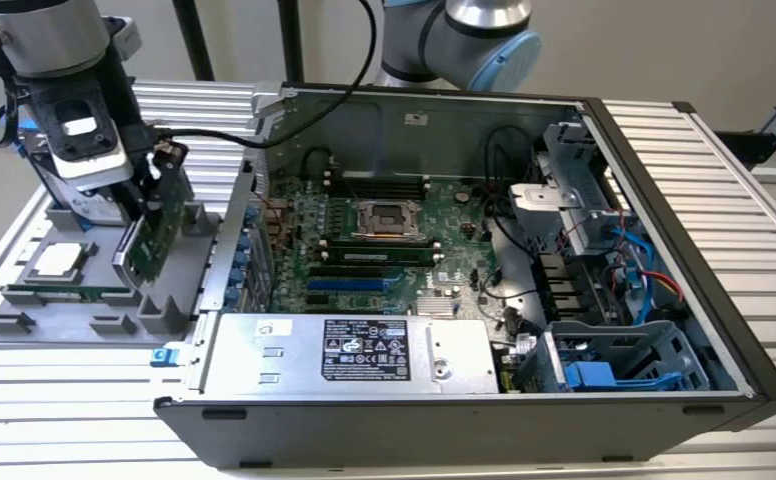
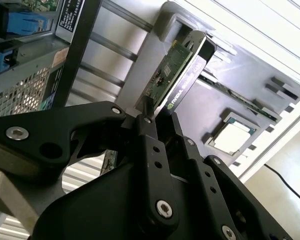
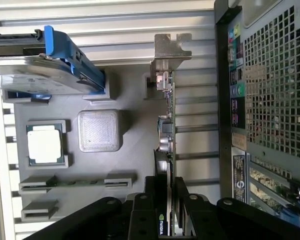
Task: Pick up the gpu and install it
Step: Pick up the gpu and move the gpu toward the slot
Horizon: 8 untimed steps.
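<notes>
A robot arm reaches down at the exterior view's left, over a grey parts tray [image 1: 41, 325] that sits on a slatted table [image 1: 81, 400]. Its black gripper [image 1: 139, 215] is clamped on the gpu [image 1: 152, 240], pinching the card's upper edge. The card stands on edge, slightly tilted, green circuit board towards the open computer case [image 1: 428, 430] just beside the tray. In the second wrist view the fingers [image 2: 149, 140] close on both faces of the gpu [image 2: 177, 75]. Whether its lower edge rests in the tray's slot or hangs just above it, I cannot tell.

In the first wrist view, a processor chip [image 3: 45, 145], a thin memory stick [image 3: 80, 183] and a silver hard drive with a blue frame [image 3: 35, 80] lie in the tray. Inside the case the green motherboard [image 1: 402, 250] lies exposed, with a silver power supply [image 1: 348, 350] along the near wall.
</notes>
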### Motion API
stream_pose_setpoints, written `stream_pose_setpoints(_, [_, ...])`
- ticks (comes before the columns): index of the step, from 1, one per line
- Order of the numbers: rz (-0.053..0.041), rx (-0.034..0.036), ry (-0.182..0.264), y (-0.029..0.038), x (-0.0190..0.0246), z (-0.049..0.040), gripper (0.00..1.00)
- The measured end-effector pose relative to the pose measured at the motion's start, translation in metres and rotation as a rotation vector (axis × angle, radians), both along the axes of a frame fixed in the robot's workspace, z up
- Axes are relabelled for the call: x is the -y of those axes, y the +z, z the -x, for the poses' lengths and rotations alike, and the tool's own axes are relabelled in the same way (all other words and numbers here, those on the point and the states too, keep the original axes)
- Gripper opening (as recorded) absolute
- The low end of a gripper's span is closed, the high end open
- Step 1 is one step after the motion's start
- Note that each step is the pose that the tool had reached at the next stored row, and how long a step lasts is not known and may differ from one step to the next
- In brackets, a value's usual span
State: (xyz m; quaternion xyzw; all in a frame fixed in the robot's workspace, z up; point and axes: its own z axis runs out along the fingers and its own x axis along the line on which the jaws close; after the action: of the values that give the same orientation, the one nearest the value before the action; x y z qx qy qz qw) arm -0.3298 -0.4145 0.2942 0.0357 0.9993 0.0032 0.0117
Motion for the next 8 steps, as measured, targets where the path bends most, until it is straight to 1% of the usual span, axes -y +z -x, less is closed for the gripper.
stream_pose_setpoints(8, [0.0,0.0,0.0,0.0072,0.0,0.0,0.0])
